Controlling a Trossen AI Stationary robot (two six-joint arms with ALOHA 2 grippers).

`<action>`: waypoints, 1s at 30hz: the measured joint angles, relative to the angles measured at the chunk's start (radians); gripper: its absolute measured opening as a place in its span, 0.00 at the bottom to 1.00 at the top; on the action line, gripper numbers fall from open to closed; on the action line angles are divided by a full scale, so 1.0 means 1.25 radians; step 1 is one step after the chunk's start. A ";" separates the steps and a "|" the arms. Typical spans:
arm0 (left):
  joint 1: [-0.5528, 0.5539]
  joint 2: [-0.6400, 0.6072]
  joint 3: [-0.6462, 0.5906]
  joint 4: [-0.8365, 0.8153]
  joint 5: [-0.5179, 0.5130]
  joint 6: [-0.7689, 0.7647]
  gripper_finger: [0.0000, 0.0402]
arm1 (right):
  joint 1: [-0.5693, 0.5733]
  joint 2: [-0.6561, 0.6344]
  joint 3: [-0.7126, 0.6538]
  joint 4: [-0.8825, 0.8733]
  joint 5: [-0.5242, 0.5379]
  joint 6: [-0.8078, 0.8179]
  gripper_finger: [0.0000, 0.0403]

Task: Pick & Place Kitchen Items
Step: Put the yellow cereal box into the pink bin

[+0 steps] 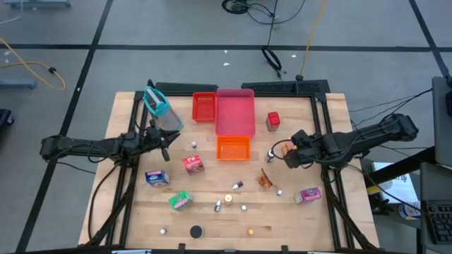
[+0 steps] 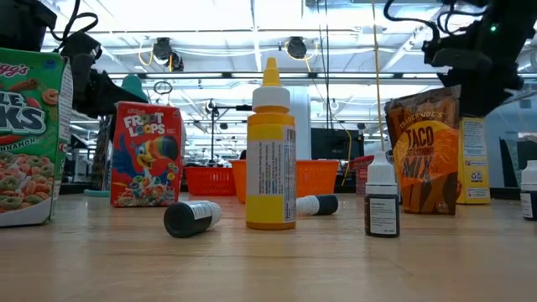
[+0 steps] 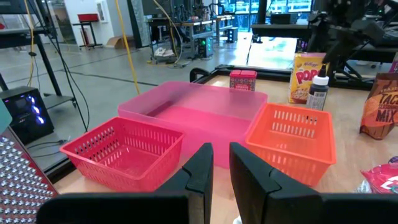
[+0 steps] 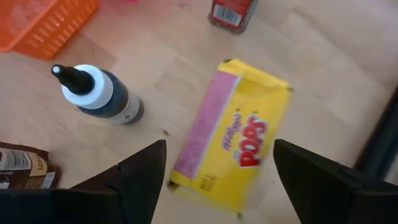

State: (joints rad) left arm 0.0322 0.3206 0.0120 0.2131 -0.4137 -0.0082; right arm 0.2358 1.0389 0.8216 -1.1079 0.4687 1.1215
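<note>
the right pincer [image 4: 214,171] hangs directly over a yellow cereal box [image 4: 233,140] on the counter [image 4: 348,50], its fingers spread wide and holding nothing. the box lies between the two fingers as the right wrist view shows it. its long axis runs slantwise to the line between the fingertips, so the judgement is that a small wrist turn would be needed before closing across the narrow side. in the high view this box [image 1: 286,148] sits just right of the orange tray [image 1: 233,149], and the right arm is clearly the nearer one. a small dark bottle with a white cap [image 4: 99,93] stands near the box.

the left pincer [image 3: 216,171] waits on the far side of the trays, its fingers narrow and empty, facing the pink tray [image 3: 199,112].

readable writing: "pops" on the yellow box; "froot loops" on a red box [image 2: 147,155]; "taco mix" on a brown packet [image 2: 424,151].
</note>
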 joint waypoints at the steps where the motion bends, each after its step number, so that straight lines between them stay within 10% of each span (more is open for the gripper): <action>1: 0.000 0.000 0.000 0.000 0.000 0.000 0.13 | -0.003 0.000 -0.012 0.017 -0.001 -0.005 0.72; 8: 0.000 0.000 0.000 0.000 0.000 0.005 0.13 | -0.035 0.000 -0.066 0.062 -0.002 -0.001 0.66; 20: 0.000 0.000 0.000 0.000 0.000 0.004 0.13 | -0.052 -0.002 -0.069 0.082 -0.023 -0.049 0.24; 30: 0.000 0.000 0.000 0.002 0.001 0.003 0.13 | -0.071 -0.052 0.041 0.039 -0.013 -0.126 0.26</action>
State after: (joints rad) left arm 0.0322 0.3204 0.0120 0.2153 -0.4130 -0.0045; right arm 0.1469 0.9741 0.8731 -1.0592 0.4530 0.9643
